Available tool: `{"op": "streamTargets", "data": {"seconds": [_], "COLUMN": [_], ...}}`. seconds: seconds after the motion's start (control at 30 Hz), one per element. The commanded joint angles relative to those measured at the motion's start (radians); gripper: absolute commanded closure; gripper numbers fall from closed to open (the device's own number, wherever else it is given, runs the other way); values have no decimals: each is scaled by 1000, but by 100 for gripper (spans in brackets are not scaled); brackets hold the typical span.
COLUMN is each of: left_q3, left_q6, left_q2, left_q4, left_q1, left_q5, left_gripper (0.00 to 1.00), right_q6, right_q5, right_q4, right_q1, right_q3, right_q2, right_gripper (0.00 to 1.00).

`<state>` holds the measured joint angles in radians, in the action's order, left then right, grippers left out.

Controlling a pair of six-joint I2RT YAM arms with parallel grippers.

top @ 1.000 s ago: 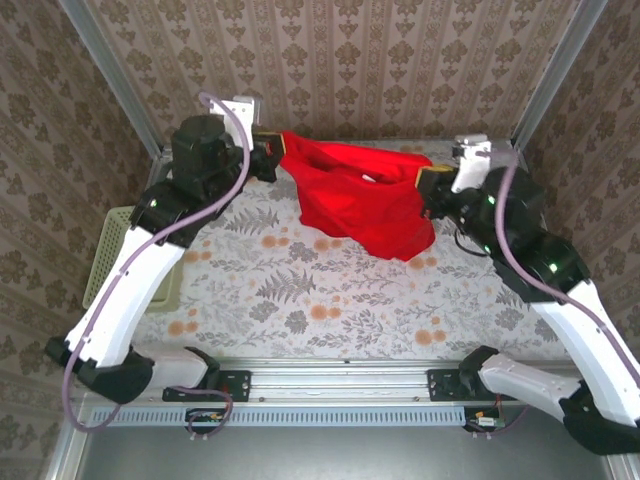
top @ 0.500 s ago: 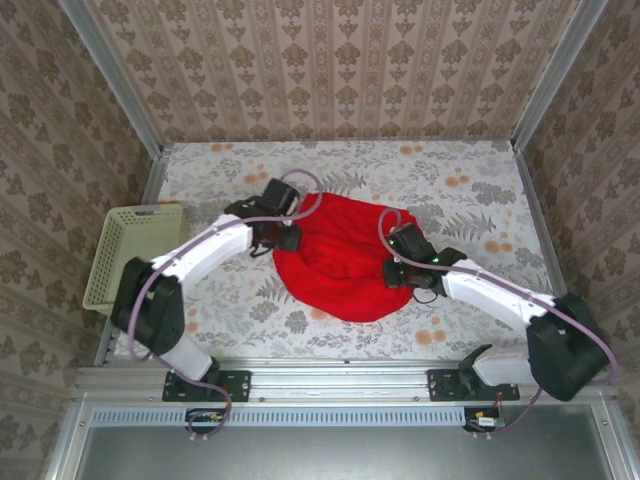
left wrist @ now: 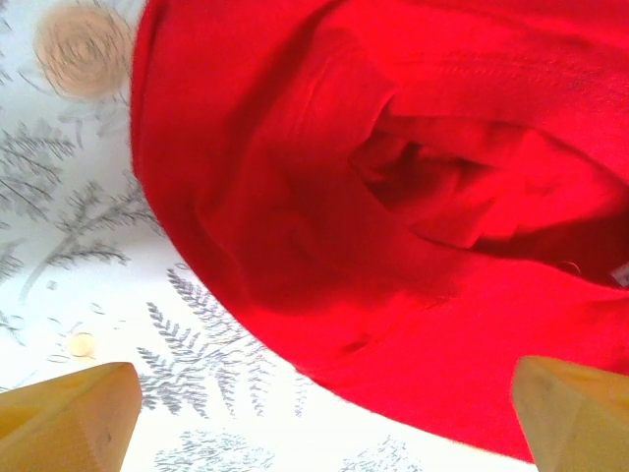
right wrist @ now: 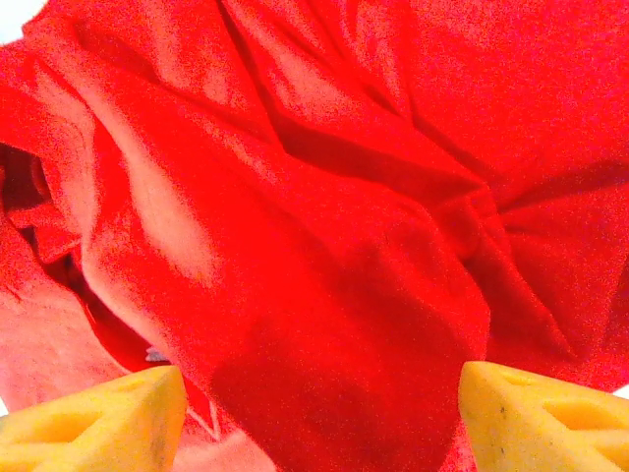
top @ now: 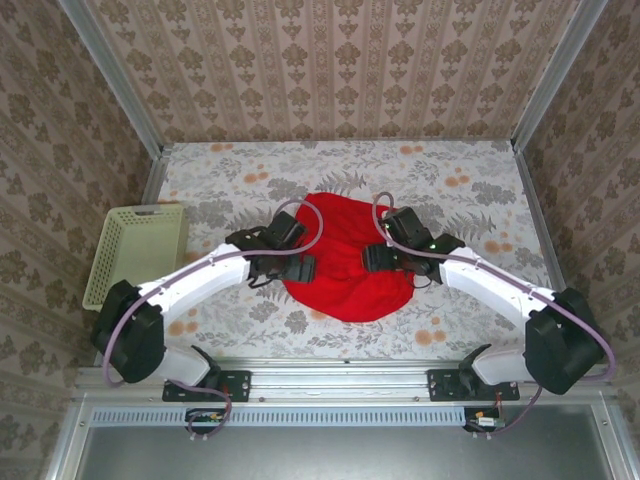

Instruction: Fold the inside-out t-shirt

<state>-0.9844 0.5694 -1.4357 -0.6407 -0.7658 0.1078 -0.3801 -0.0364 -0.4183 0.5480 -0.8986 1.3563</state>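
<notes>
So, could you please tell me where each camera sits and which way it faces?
Top external: above and behind the arms, looking down on the table, red t-shirt and basket; both arms, the left gripper and the right gripper show.
Left wrist: on the left arm, facing down at the t-shirt's edge and the table; its yellow fingertips show.
Right wrist: on the right arm, facing down at crumpled t-shirt; its yellow fingertips show.
Shared: all three see the t-shirt.

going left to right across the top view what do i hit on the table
basket → left gripper → right gripper; the red t-shirt overlaps both grippers in this view, so it gets no slot of its own.
</notes>
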Motion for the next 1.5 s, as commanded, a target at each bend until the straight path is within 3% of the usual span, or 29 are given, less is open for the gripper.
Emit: {"op": "streamTargets", "data": {"seconds": [0.0, 0.17, 0.27, 0.37, 0.63, 0.83, 1.07, 1.23, 1.33, 1.4, 1.47], "left_q3": [16, 4, -10, 9, 16, 19, -296, -795, -1082, -1116, -1037], "left_q6": [179, 237, 231, 227, 119, 12, -157, -267, -332, -359, -377], "left_q2": [-65, -162, -218, -238, -178, 5, 124, 47, 11, 41, 98], "left_q4": [69, 121, 112, 139, 116, 121, 21, -133, -201, -180, -121], "left_q1": [-15, -18, -13, -3, 10, 84, 150, 178, 142, 101, 75], "left_q5": [-9, 3, 15, 5, 40, 44, 50, 55, 44, 41, 43], "left_gripper": [2, 5, 13, 23, 70, 99, 100, 100, 100, 100, 100], "right_q6": [36, 49, 55, 51, 54, 50, 19, 66, 88, 94, 102], "right_q5": [-30, 14, 37, 5, -116, -161, -133, -120, -89, -68, -83], "right_q4": [-36, -16, -46, -88, -158, -195, -217, -238, -295, -290, -253], "right_q1": [-5, -5, -6, -6, -8, -29, -44, -45, -43, -43, -43], "right_q3": [-39, -65, -91, -112, -126, -143, -299, -554, -783, -838, -809], "right_q2": [67, 140, 190, 225, 106, -75, -224, -251, -236, -267, -322], "right_gripper": [26, 30, 31, 40, 90, 100, 100, 100, 100, 100, 100]}}
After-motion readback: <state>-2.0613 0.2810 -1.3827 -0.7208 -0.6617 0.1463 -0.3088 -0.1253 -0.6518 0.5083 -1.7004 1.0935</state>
